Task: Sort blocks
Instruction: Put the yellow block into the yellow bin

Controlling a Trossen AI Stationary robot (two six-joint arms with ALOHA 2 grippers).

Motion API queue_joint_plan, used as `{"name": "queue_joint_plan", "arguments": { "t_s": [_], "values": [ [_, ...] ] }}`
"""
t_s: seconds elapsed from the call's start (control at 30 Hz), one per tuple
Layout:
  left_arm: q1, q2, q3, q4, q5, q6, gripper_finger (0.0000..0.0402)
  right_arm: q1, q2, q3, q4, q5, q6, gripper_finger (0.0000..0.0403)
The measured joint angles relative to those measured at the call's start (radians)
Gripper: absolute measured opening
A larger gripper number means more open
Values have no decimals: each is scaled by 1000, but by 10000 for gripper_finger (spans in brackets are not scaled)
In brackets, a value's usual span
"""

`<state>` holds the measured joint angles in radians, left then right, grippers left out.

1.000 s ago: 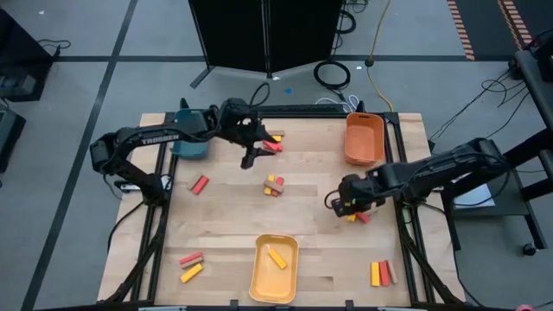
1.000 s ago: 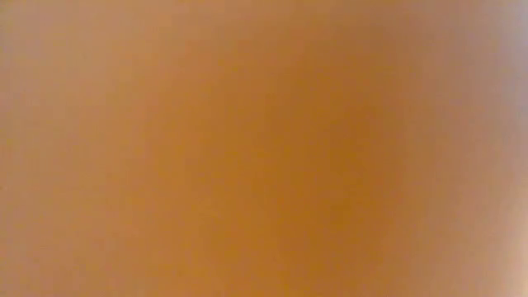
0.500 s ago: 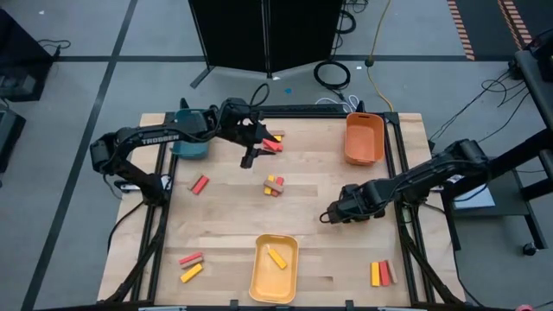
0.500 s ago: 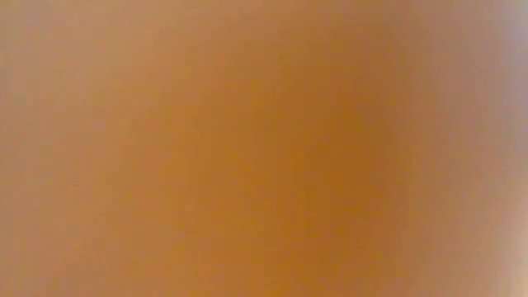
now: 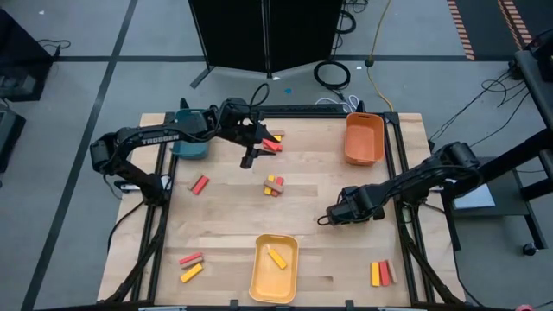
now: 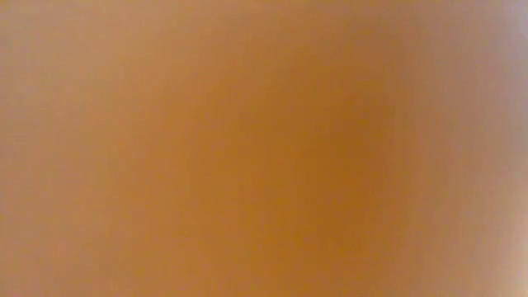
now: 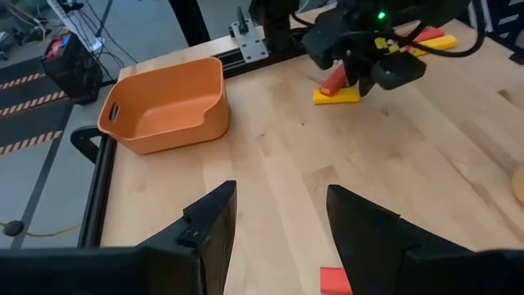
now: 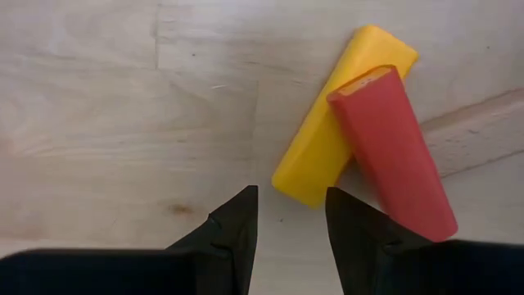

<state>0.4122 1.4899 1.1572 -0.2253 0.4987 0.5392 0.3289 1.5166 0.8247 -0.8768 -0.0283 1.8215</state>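
Moved since a second ago: right gripper (image 5: 327, 218), off toward mid-table (image 5: 225, 225), away from the right edge. Fingers (image 8: 233, 225) spread a little, pinching nothing. Just ahead of its tips, a yellow block (image 8: 336, 115) lying flat with a red block (image 8: 393, 156) resting across it, touching.

Left gripper (image 5: 249, 158) hanging at the far side, near the teal tray (image 5: 192, 145). Fingers spread, empty. Close beside it, a small red, yellow and tan pile (image 5: 273, 143).

Elsewhere: small pile (image 5: 275, 185) at centre; red and tan to the left; red and yellow (image 5: 190, 266) at near left; yellow and red (image 5: 380, 273) at near right. One yellow bar (image 5: 276, 257) inside the yellow tray (image 5: 259, 281). Orange tray (image 5: 364, 138) at far right.

Low view: only an orange blur.
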Motion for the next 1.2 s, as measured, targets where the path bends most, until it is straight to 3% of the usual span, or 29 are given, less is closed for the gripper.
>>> {"name": "queue_joint_plan", "arguments": {
  "t_s": [0.5,0.8,1.03,1.2],
  "values": [
    [0,0,0,1,26,0,186,0,19,-1,10,33,88,204],
    [0,0,0,-2,28,0,186,0,130,-24,109,9,105,178],
    [0,0,0,-1,28,0,186,1,98,-31,74,30,132,136],
    [0,0,0,-1,28,0,186,1,63,-36,69,42,135,128]
  ]
}}
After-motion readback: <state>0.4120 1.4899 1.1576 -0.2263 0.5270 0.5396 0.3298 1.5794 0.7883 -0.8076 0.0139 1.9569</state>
